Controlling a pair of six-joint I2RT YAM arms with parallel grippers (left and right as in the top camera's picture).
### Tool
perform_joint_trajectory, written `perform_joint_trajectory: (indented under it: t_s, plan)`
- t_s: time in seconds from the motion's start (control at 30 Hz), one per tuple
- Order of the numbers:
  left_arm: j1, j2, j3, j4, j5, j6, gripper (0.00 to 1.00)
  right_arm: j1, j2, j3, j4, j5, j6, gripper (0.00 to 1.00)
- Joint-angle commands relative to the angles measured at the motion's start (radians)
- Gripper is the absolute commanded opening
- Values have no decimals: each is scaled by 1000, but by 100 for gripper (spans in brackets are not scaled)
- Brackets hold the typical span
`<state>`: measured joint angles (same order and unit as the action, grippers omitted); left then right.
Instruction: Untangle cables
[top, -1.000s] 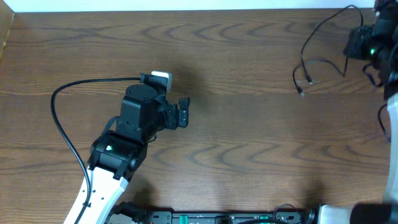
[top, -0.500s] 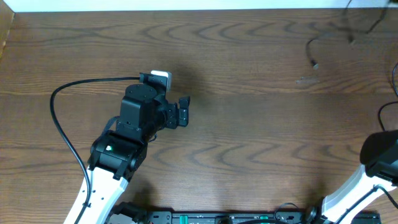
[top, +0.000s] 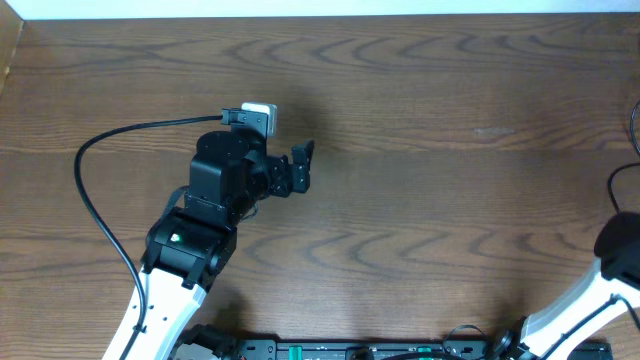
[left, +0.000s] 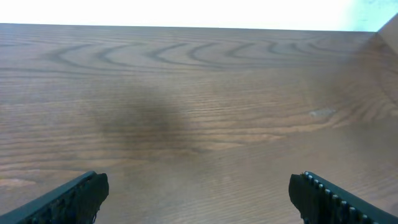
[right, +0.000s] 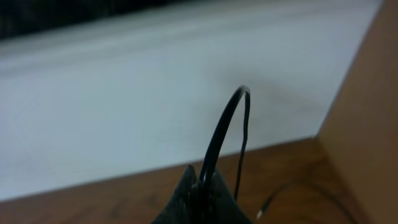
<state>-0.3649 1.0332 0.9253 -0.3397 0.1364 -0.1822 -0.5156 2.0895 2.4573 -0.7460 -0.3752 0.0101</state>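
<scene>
So the black cable (right: 227, 118) is up in the right gripper (right: 202, 188), somewhere off the right side of the table (top: 430, 200) where the overhead shot doesn't catch it. That gripper's jaws are pinched tight on it. In the wrist view the cable arcs up out of the fingertips in a loop, then drops back down on the right as a thin line. Just past that, lower right, there's another thin black strand (right: 292, 186) lying on the wood with a little pale plug tip (right: 260, 214). I can't tell if it's the same cable or a separate one, so count-wise it's one cable for sure in the grip, maybe two. The left gripper (top: 301, 163) is well apart from all that, over the left-middle of the table with its jaws spread wide and holding nothing. Its two fingers (left: 71, 198) show at the bottom corners of its own wrist view over bare wood. Two arms, two grippers, plus one thick black cord (top: 95, 190) looping off the left arm.
</scene>
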Motion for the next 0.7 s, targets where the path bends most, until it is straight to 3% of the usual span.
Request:
perform_joint_trajectory:
  t_s: [0.0,0.23,0.5,0.67]
  plan:
    - [-1,5,6,3,44,-6,98,4,80,-2,-16,-79,-18,1]
    - [-1,5,6,2,56,-6,98,-8,208,-2,-105,-44,22,1]
    - [-1,5,6,2,63,-6,98,-53,207,11,-115,134,89,1]
    - [-1,5,6,2,86,-6,98,-80,207,11,-160,418,91,1]
